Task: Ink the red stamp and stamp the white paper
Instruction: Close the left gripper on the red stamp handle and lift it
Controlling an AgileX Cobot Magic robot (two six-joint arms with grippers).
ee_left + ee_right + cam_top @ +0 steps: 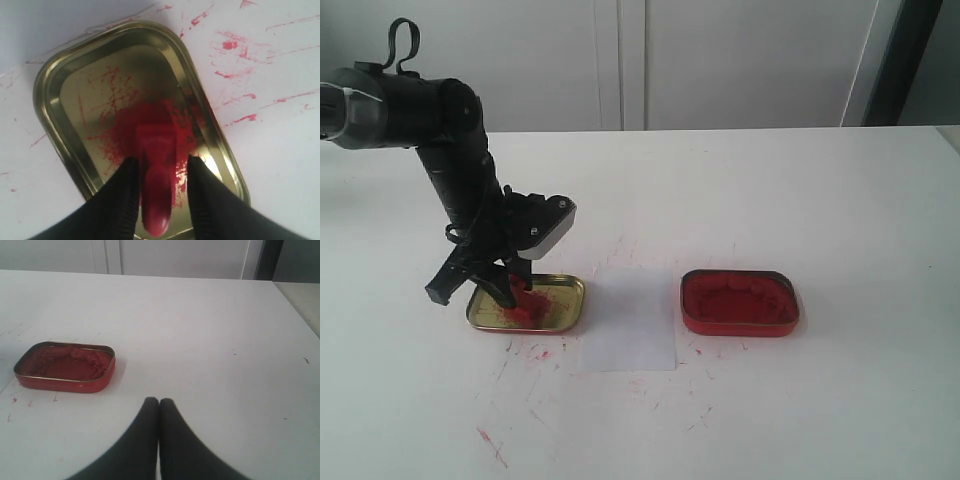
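**Stamp in the lid**

The left claw (161,162) is open around the stamp (157,145), whose base is sitting on the red smear in the lid (45,90). The paper (630,325) is lying just beside the lid. The right claw (159,402) is hanging pinched shut near the tin (65,371).

Your left arm (460,180) comes in from the left edge of the exterior view, bends at the elbow near the top and slopes down and to the right to the wrist (535,225), where a pale-faced block sits. Below it your left gripper (508,287) points downward at a tilt. In the left wrist view its two black fingers (117,200) stand a little apart, on either side of the red stamp's handle. Your right gripper (159,402) has its black fingers pressed together tip to tip, with no gap between them
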